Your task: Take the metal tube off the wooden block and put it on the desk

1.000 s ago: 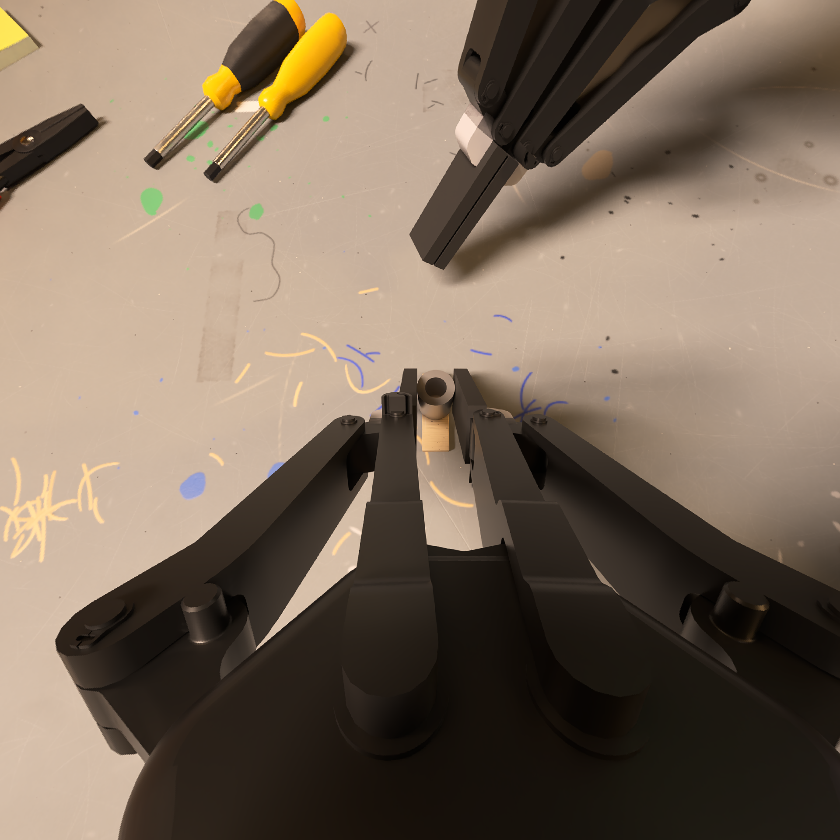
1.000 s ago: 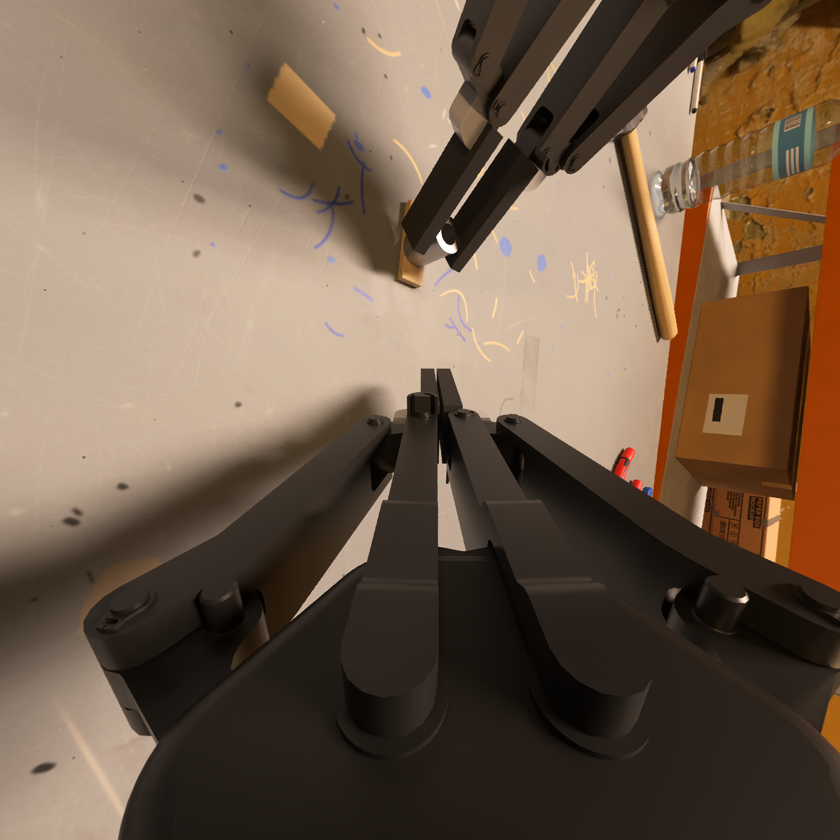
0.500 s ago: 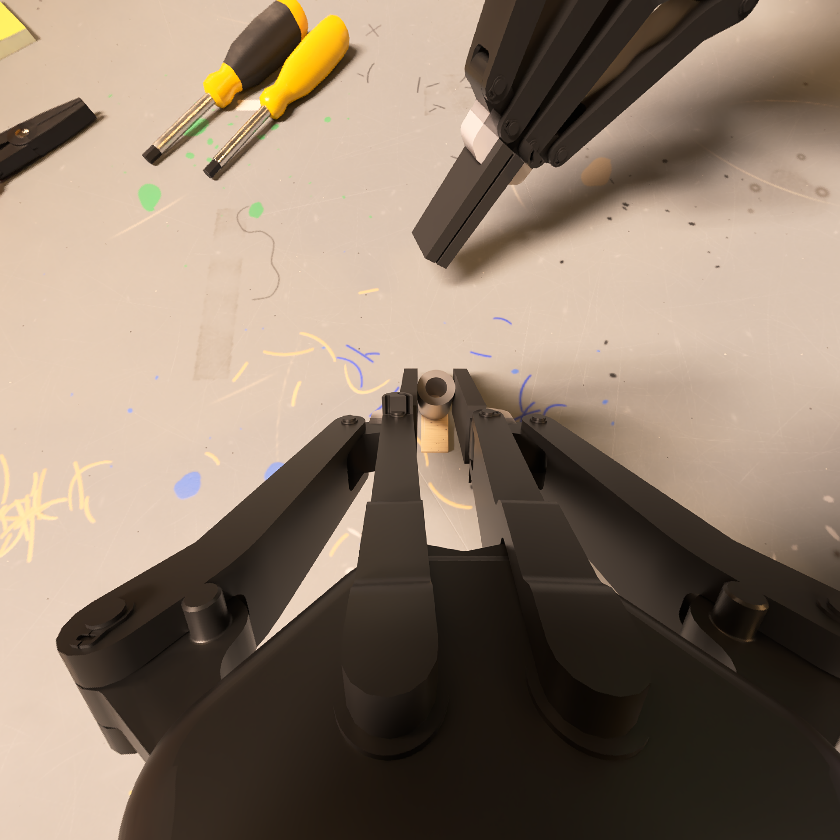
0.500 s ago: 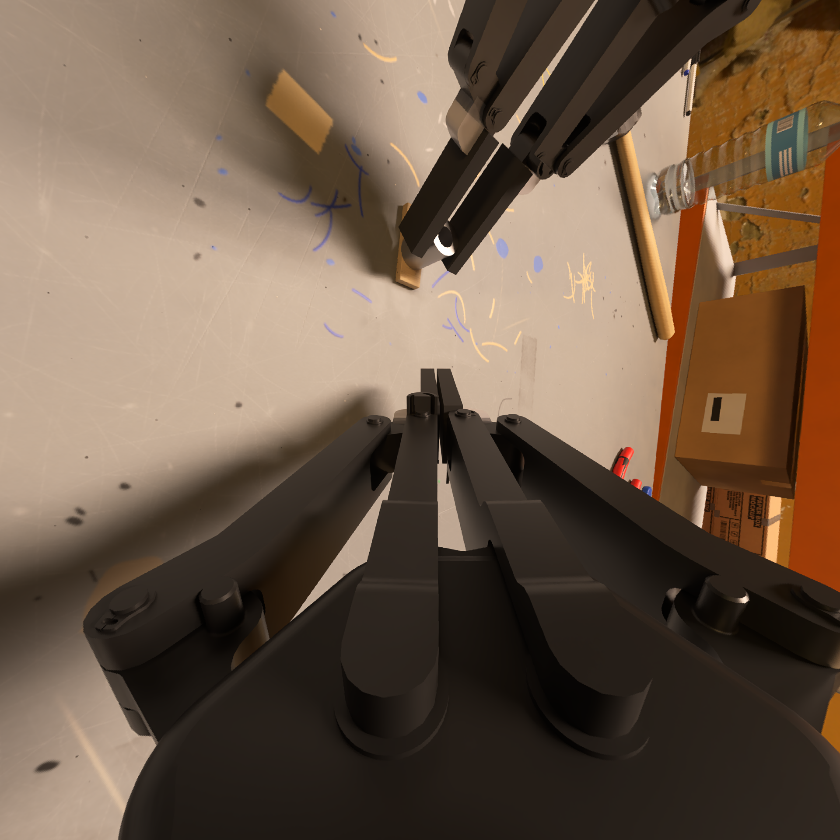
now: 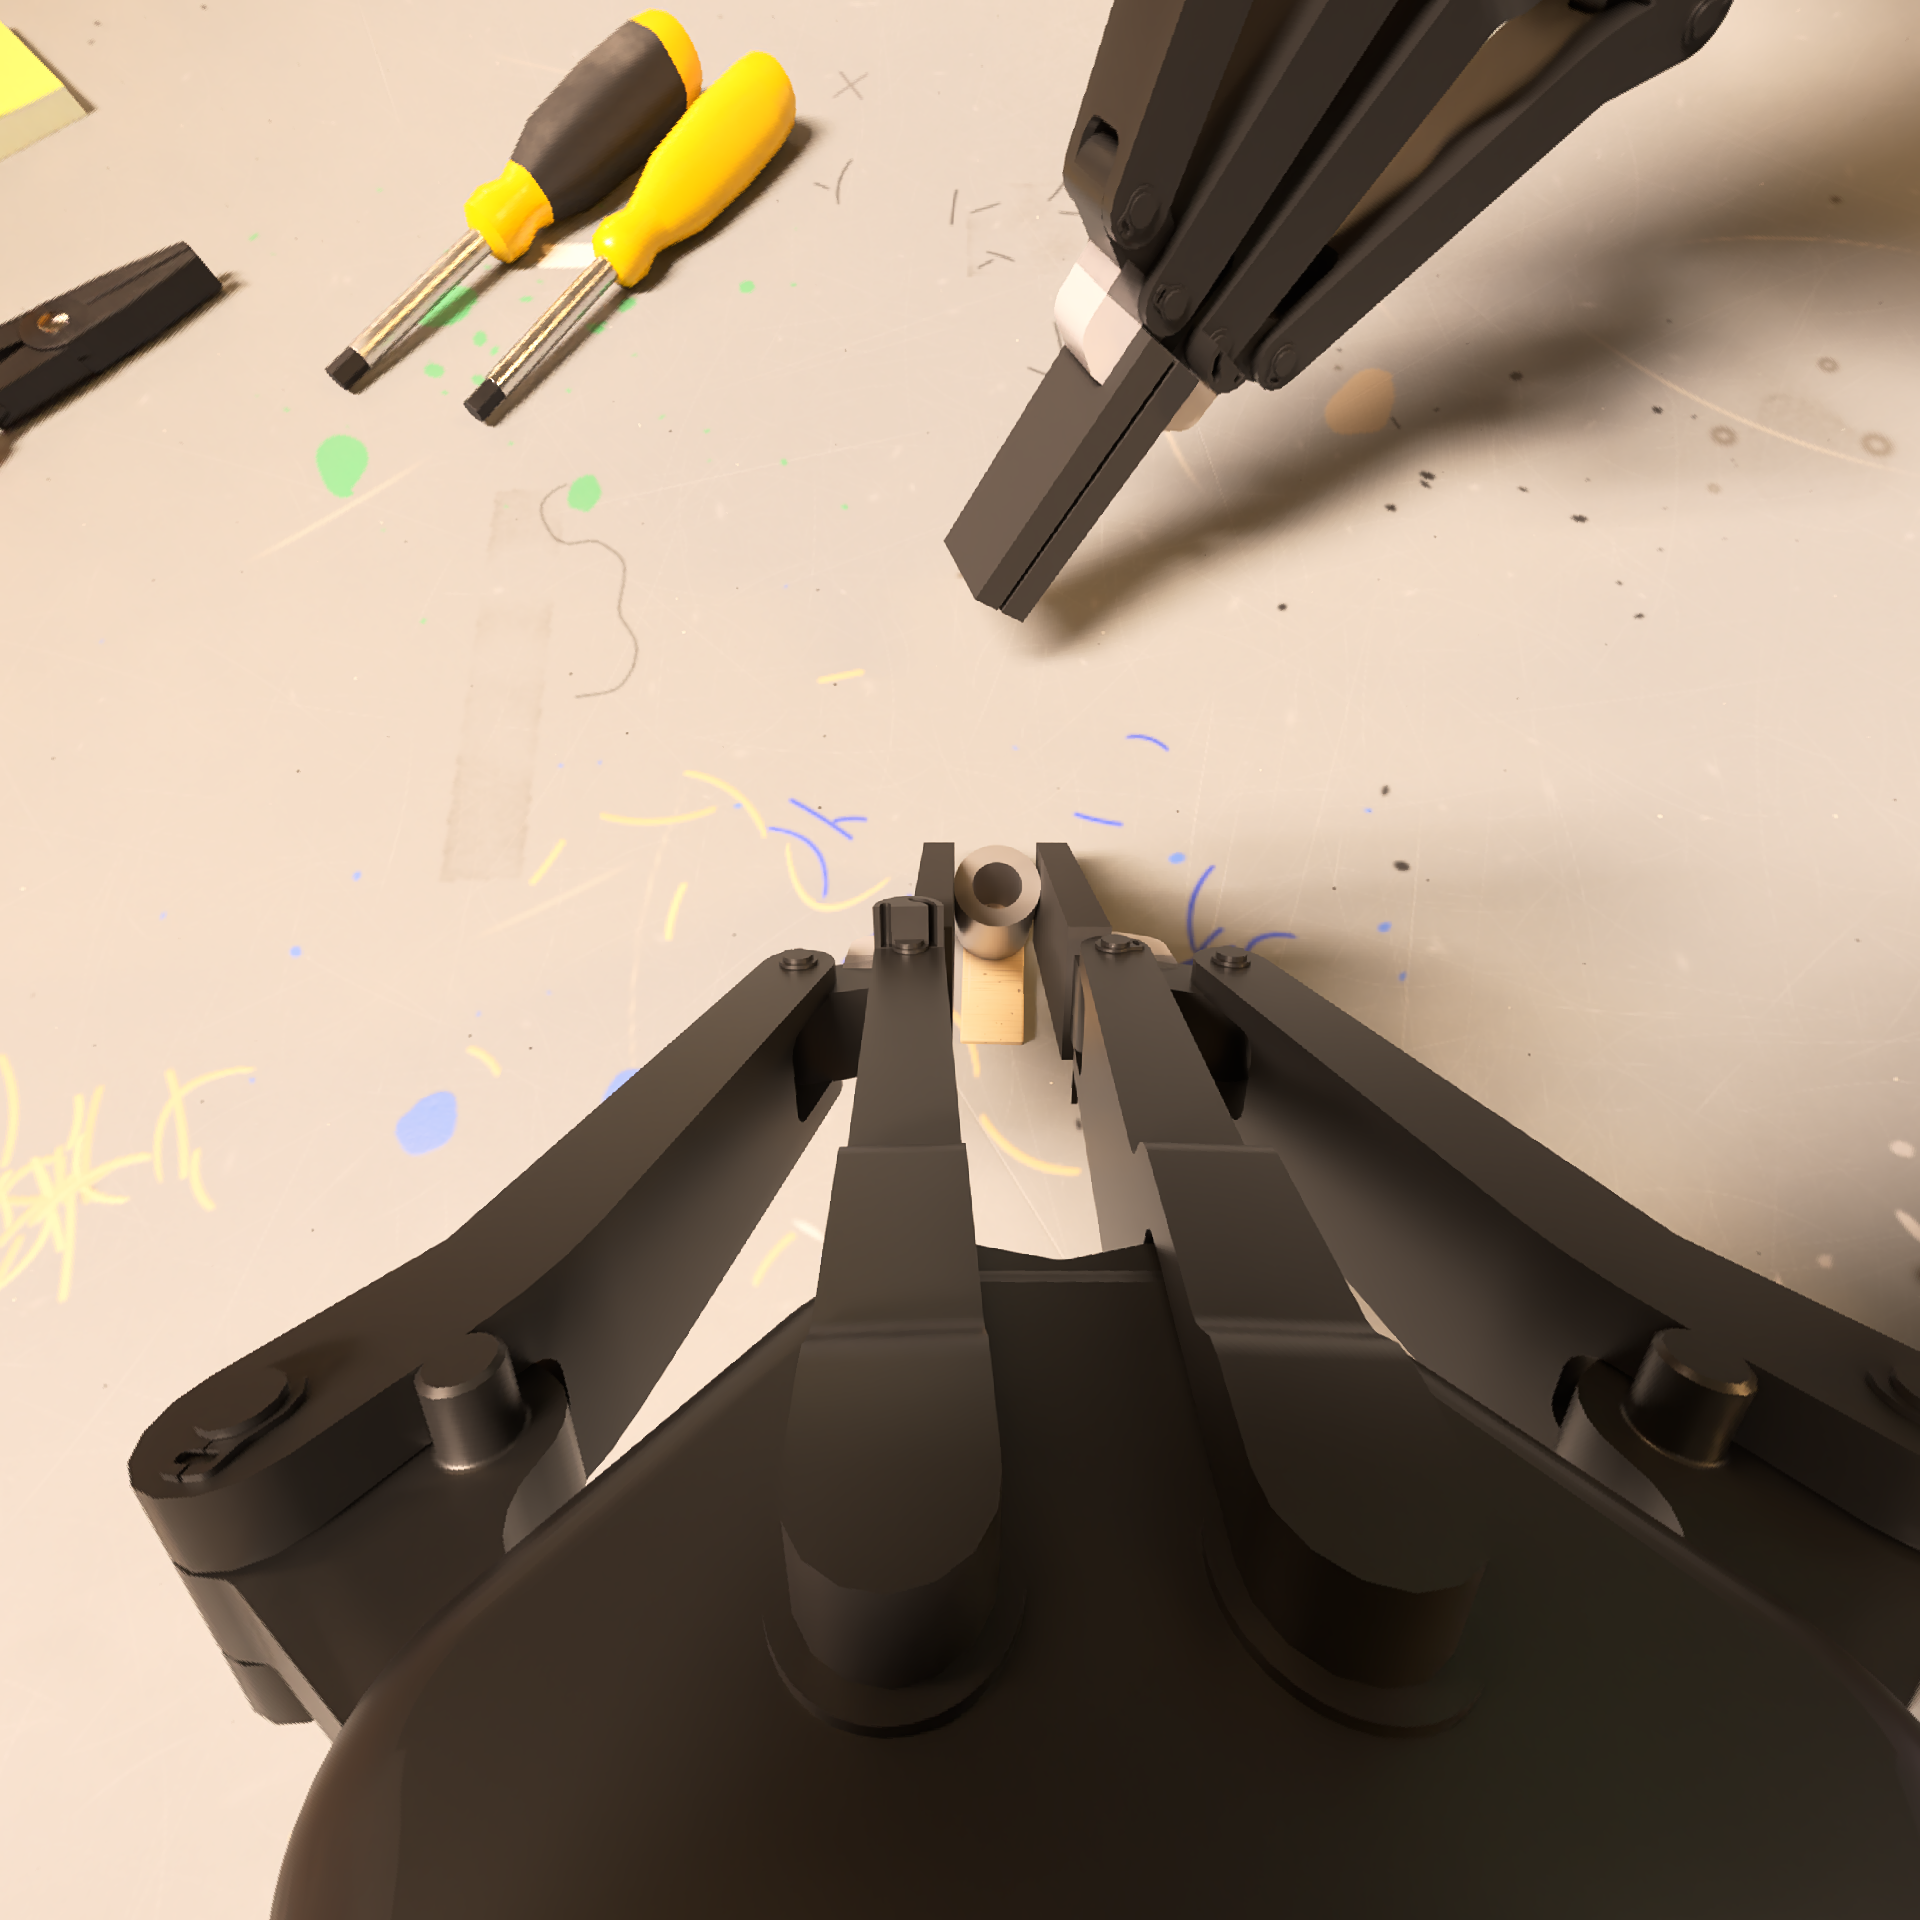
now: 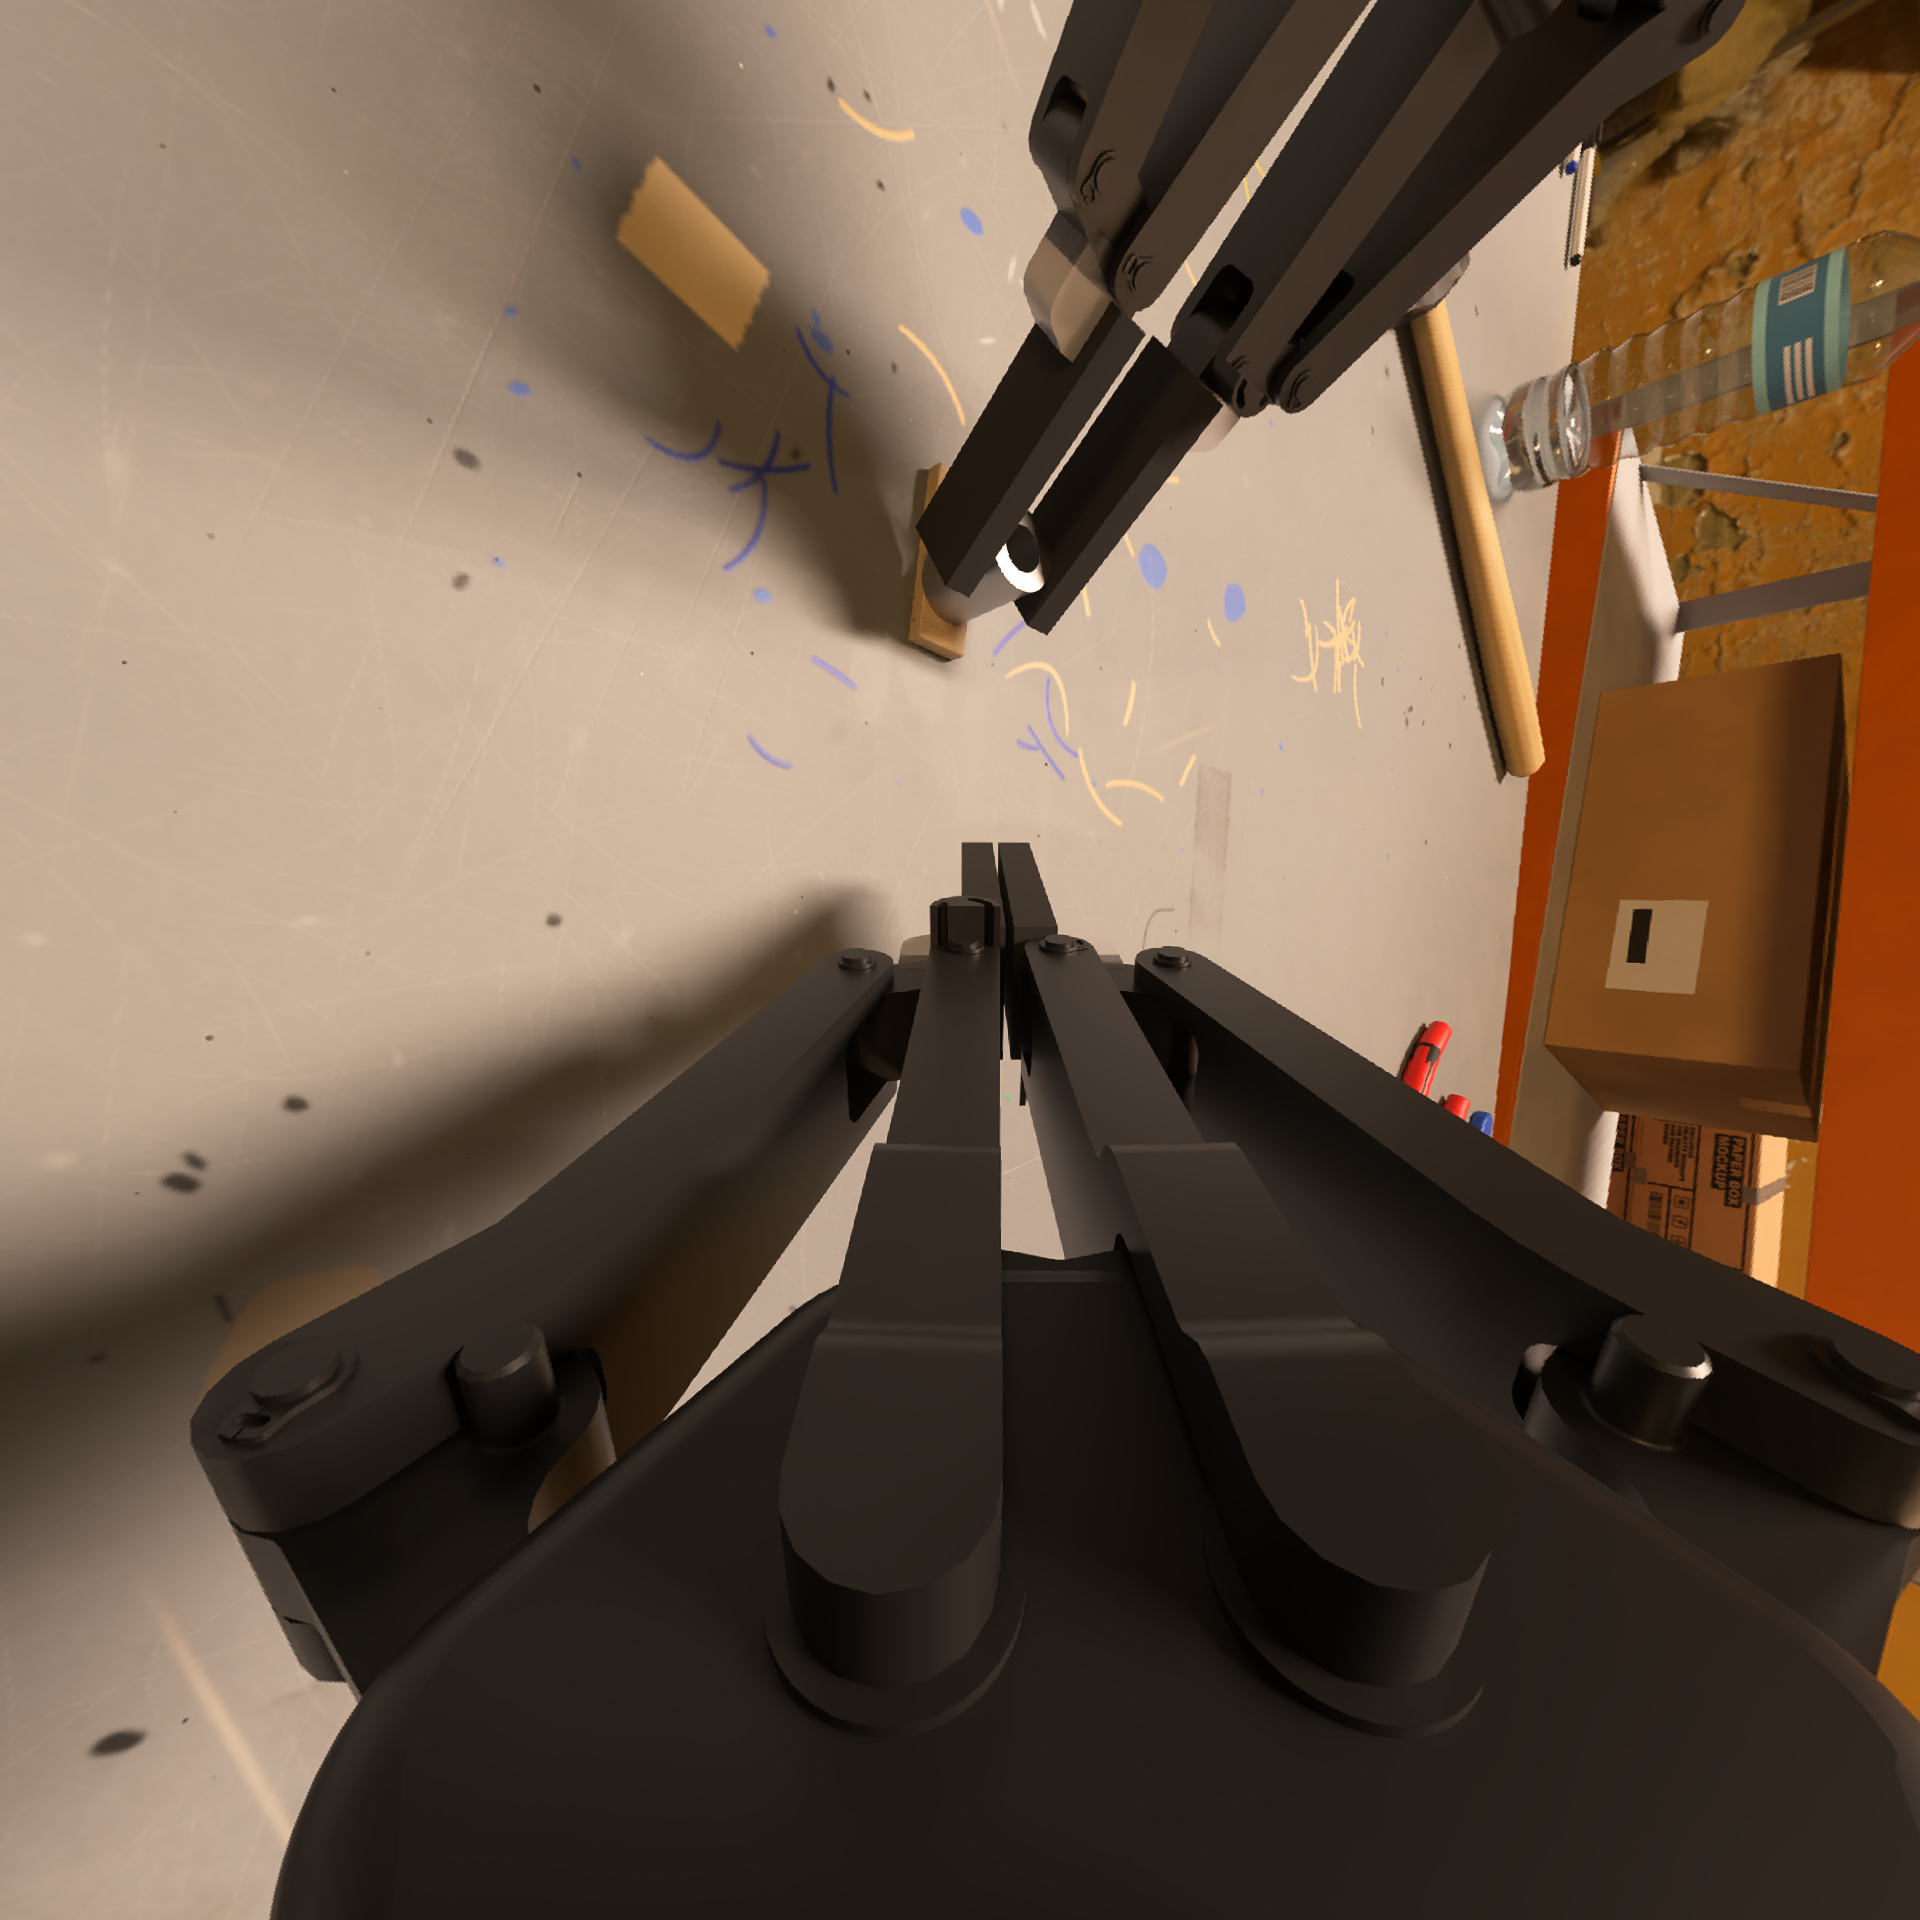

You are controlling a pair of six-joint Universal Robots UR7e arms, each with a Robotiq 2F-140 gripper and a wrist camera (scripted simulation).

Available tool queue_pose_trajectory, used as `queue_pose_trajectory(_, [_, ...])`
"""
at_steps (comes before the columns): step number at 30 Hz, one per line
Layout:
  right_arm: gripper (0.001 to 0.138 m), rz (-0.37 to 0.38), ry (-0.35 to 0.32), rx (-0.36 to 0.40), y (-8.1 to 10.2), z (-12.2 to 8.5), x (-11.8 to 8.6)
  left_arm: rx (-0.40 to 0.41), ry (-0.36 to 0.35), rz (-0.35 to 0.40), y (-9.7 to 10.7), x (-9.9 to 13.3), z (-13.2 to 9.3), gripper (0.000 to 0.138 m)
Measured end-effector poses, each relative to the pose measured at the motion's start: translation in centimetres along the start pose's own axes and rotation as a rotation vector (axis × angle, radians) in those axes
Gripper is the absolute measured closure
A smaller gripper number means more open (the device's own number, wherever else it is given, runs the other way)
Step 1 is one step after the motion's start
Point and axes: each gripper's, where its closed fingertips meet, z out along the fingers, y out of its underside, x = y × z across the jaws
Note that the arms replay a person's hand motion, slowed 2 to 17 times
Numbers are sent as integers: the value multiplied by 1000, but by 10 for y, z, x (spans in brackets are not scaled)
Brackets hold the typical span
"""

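Observation:
The short grey metal tube (image 5: 995, 899) stands upright on the small wooden block (image 5: 995, 1008) on the desk. My left gripper (image 5: 995, 868) is shut on the tube, one finger on each side. In the right wrist view the same gripper (image 6: 1003, 592) clamps the tube (image 6: 1018, 566), whose lower end meets the block (image 6: 935, 629). My right gripper (image 6: 995, 862) is shut and empty, held above the bare desk a short way from the block. It also shows in the left wrist view (image 5: 1003, 597), beyond the tube.
Two yellow-handled screwdrivers (image 5: 582, 208) and a black tool (image 5: 94, 322) lie at the far left. A tan tape piece (image 6: 691, 249), a wooden-handled tool (image 6: 1470, 540), a plastic bottle (image 6: 1704, 364), a cardboard box (image 6: 1704, 894) and a red marker (image 6: 1429, 1055) lie around the desk edge.
Almost nothing. The left wrist view has drifted slightly, so the desk marks have slid a little. The left gripper's hold on the tube and the right gripper look unchanged.

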Motion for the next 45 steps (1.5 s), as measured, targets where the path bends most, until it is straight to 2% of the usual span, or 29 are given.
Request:
queue_pose_trajectory(15, [138, 11, 0, 11, 1, -1, -1, 14, -2, 35, 0, 0, 0, 118])
queue_pose_trajectory(28, [138, -14, 1, -1, 5, 0, -2, 19, -2, 41, 0, 0, 0, 118])
queue_pose_trajectory(39, [138, -14, 20, -19, 15, -2, -1, 21, 2, 47, -1, 0, 0, 118])
queue_pose_trajectory(45, [138, 15, 39, -19, 23, -7, -1, 21, 3, 51, -1, 0, 0, 118])
